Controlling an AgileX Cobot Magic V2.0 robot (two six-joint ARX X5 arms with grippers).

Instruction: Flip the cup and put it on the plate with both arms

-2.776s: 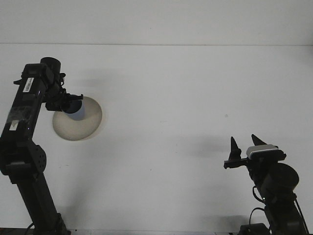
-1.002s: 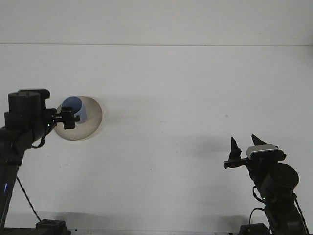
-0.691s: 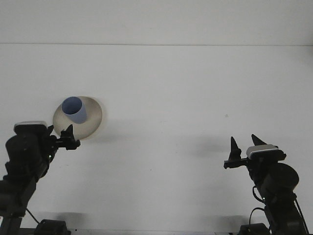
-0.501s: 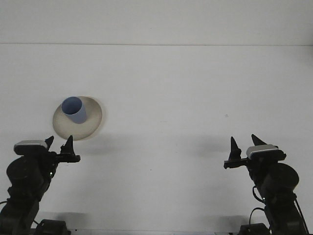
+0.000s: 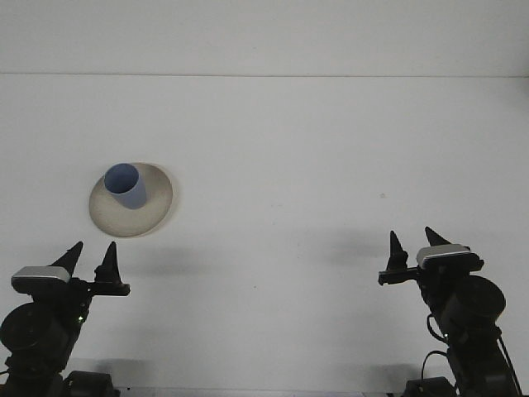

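Note:
A light blue cup (image 5: 126, 185) stands upright, mouth up, on the beige plate (image 5: 154, 209) at the left of the white table. My left gripper (image 5: 91, 258) is at the front left, well short of the plate, open and empty. At the front right my right gripper (image 5: 416, 241) is also open with nothing between its fingers, far from the cup.
The white table (image 5: 314, 165) reaches back to a white wall. Both arm bases sit at the bottom corners of the view.
My left gripper let go of the cup on the plate and drew back toward the front left, rising. The right arm has not moved.

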